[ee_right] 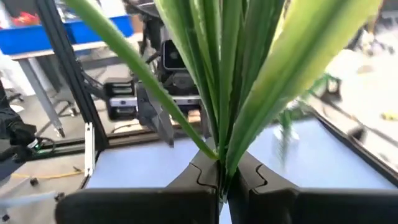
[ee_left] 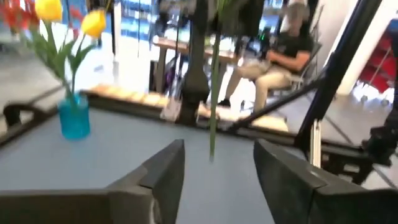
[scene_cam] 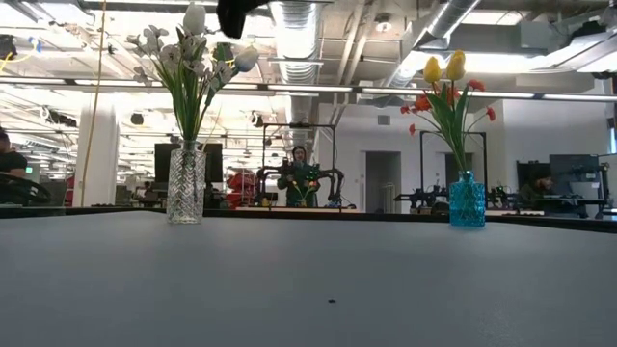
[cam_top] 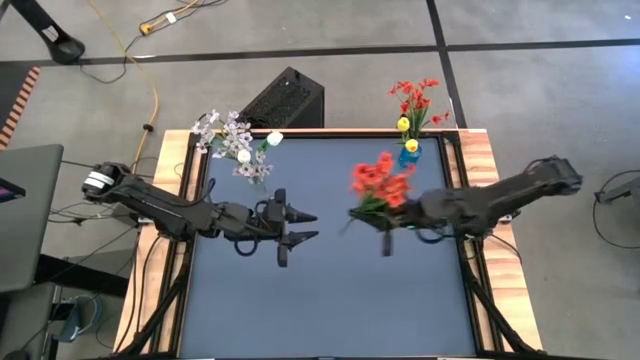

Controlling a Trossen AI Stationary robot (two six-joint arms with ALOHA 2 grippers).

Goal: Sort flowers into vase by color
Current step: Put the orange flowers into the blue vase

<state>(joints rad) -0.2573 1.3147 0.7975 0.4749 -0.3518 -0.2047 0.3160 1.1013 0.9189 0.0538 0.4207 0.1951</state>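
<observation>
My right gripper (cam_top: 368, 215) is above the middle of the table, shut on a red-blossomed flower (cam_top: 381, 180) with green stems and leaves. My left gripper (cam_top: 305, 227) faces it from the left, open, with nothing between its fingers; the flower's stem (ee_left: 212, 127) hangs a little beyond them. A clear glass vase (scene_cam: 186, 183) at the far left holds white and pale lilac flowers (cam_top: 233, 143). A blue vase (scene_cam: 468, 200) at the far right holds yellow tulips and red blossoms (cam_top: 413, 100). My right gripper pinches the red flower's bundle of green stems and leaves (ee_right: 219, 155) between its two fingers. The fingers come about level from the table's right and lie across the stems. The flower is lifted clear of the table, its blossoms above the fingers and its stem end (ee_left: 212, 152) hanging below.
The dark tabletop (cam_top: 330, 300) has a wooden frame (cam_top: 487, 180) at its sides. A black box (cam_top: 283, 100) stands on the floor behind the far edge. People sit in the room beyond the table (ee_left: 280, 56).
</observation>
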